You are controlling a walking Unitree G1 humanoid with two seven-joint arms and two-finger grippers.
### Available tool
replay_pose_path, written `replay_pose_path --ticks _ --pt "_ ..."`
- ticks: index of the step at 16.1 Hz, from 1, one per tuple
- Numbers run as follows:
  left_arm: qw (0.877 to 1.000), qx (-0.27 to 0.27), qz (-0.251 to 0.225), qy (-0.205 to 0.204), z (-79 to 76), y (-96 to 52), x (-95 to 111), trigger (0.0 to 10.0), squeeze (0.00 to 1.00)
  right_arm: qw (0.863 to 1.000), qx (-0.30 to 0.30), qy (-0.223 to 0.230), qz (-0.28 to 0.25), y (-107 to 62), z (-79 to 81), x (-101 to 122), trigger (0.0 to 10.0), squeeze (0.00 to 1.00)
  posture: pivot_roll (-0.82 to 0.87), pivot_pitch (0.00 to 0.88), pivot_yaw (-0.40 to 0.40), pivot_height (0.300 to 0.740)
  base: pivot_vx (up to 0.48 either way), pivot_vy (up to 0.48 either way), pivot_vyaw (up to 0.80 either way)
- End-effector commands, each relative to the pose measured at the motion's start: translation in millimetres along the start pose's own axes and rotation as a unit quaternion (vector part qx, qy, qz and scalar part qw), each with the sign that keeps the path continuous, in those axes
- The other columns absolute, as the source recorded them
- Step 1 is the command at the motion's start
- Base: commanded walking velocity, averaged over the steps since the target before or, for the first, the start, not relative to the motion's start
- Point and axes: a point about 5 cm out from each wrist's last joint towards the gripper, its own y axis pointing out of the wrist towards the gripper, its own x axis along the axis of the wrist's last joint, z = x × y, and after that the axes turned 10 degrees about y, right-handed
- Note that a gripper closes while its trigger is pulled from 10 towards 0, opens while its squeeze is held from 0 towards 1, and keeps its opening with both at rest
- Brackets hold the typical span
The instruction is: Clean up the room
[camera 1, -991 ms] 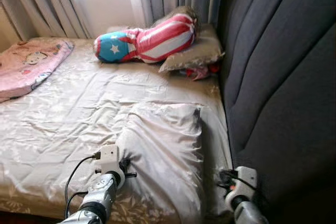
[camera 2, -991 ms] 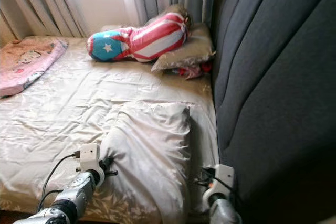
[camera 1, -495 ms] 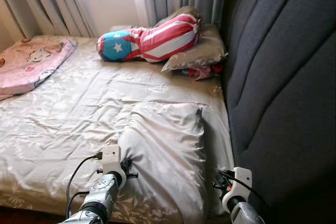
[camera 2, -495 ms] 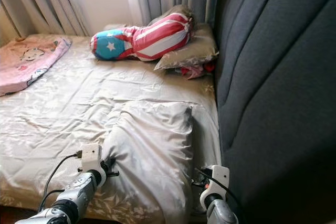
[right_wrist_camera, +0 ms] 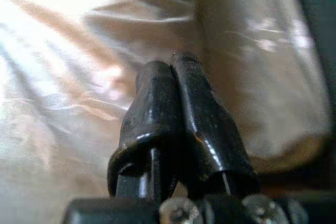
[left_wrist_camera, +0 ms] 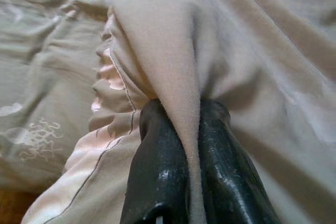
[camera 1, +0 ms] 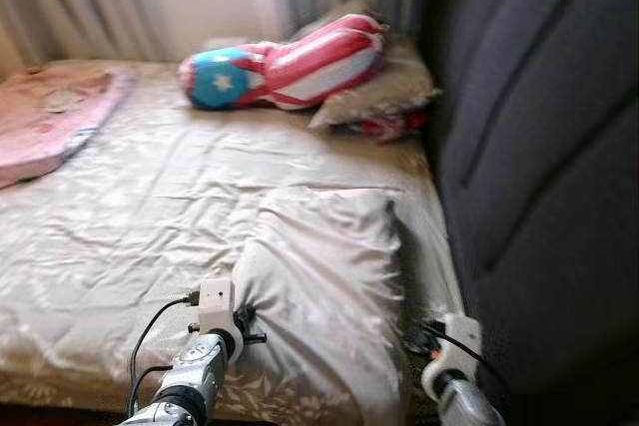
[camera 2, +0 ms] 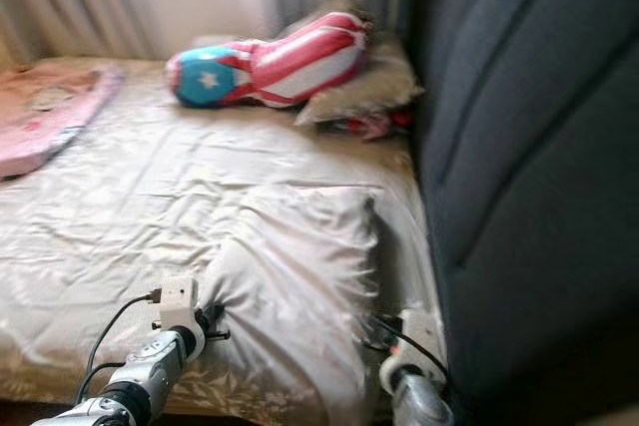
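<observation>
Pillow (camera 1: 324, 286) is lying beside the headboard (camera 1: 539, 147); we are pinching its corner fabric in our left gripper (left_wrist_camera: 181, 129), our right gripper (right_wrist_camera: 176, 103) staying closed and empty. Bedding is looking unmade yet; tidying is barely starting.

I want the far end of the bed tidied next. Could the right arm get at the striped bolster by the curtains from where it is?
Probably not. The right claw sits shut low by the headboard, and the striped bolster lies at the far end of the bed.
</observation>
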Motion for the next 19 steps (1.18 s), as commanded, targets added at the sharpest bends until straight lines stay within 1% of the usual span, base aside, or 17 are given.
replay_pose_path --ticks 1,4,7,12,14,16,19 --pt "1.000 0.004 -0.029 0.009 3.6 2.0 15 10.0 0.00 1.000 -0.006 0.012 -0.008 2.1 1.8 4 10.0 0.00 -0.02 0.000 0.017 0.740 0.000 0.000 0.00" --pt "1.000 -0.004 -0.025 0.011 0.6 1.9 12 10.0 0.00 1.000 -0.016 0.006 -0.025 3.8 1.6 11 10.0 0.00 -0.02 0.000 0.019 0.740 0.000 0.000 0.00" --pt "1.000 -0.005 -0.026 0.012 0.7 1.7 12 10.0 0.00 0.999 -0.010 0.012 -0.041 3.9 3.1 14 10.0 0.00 -0.02 0.001 0.020 0.740 0.000 0.000 0.00" --pt "0.999 -0.002 -0.040 0.009 1.9 1.8 16 10.0 0.00 0.999 -0.007 0.001 -0.037 3.3 3.6 12 10.0 0.00 -0.02 0.003 0.021 0.740 0.000 0.000 0.00" --pt "0.999 -0.012 -0.026 0.017 -1.5 1.7 12 10.0 0.00 0.999 -0.006 0.001 -0.038 3.0 3.8 12 10.0 0.00 -0.02 0.005 0.021 0.740 0.000 0.000 0.00" --pt "0.999 -0.026 0.004 0.037 -5.2 0.9 2 10.0 0.00 0.999 -0.006 0.002 -0.036 2.7 3.7 11 10.0 0.00 -0.02 0.006 0.021 0.740 0.000 0.000 0.00" --pt "0.999 -0.027 0.008 0.021 -6.3 0.7 0 10.0 0.00 0.999 -0.007 0.001 -0.035 2.5 3.3 10 10.0 0.00 -0.02 0.006 0.021 0.740 0.000 0.000 0.00"
